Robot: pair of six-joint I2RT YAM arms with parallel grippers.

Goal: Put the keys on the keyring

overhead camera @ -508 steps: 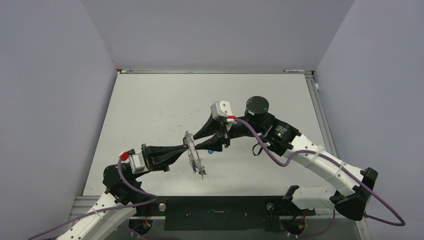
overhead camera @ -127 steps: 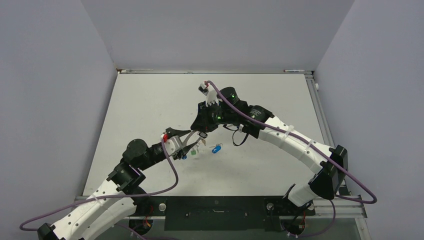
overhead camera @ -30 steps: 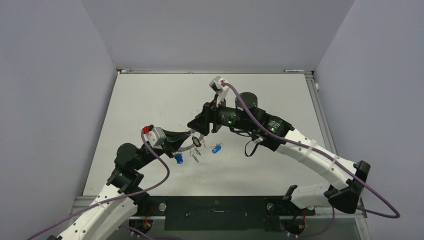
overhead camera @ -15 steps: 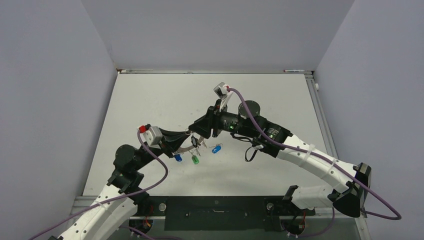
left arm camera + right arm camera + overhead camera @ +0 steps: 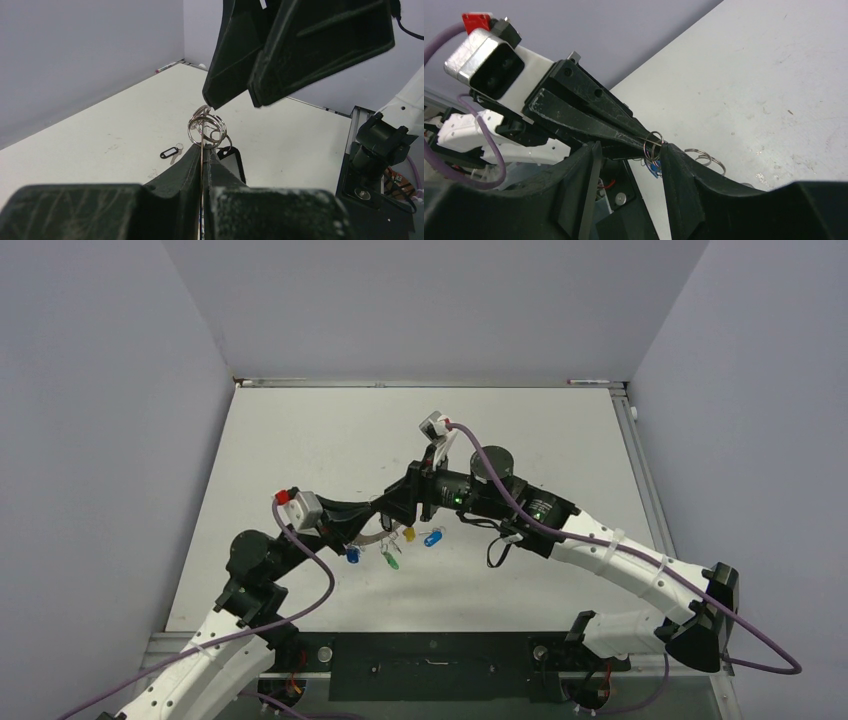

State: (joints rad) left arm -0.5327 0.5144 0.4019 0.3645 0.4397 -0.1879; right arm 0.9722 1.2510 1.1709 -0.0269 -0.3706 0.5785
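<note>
Gripping keyring (image 5: pixel 373 538): left claw (image 5: pixel 203 146) clamped | right claw (image 5: pixel 629 149) apart | white table (image 5: pixel 300 440), grey walls (image 5: pixel 400 300)

The keys (image 5: pixel 391 558) are showing bright plastic heads: a blue key (image 5: pixel 352 555), a green key (image 5: pixel 391 561), a yellow key (image 5: pixel 409 535) and a second blue key (image 5: pixel 432 538). A black-headed key (image 5: pixel 170 151) is showing a silver blade. The keyring (image 5: pixel 372 539) is looking dull grey, while the wire loops (image 5: pixel 206 128) are gleaming silver. The left fingers (image 5: pixel 170 190) are showing black with pale speckling; the right fingers (image 5: pixel 320 45) are showing plain black. The counter (image 5: pixel 300 450) is looking off-white with faint dark scuffs. The cables (image 5: pixel 325 585) are showing purple.
</note>
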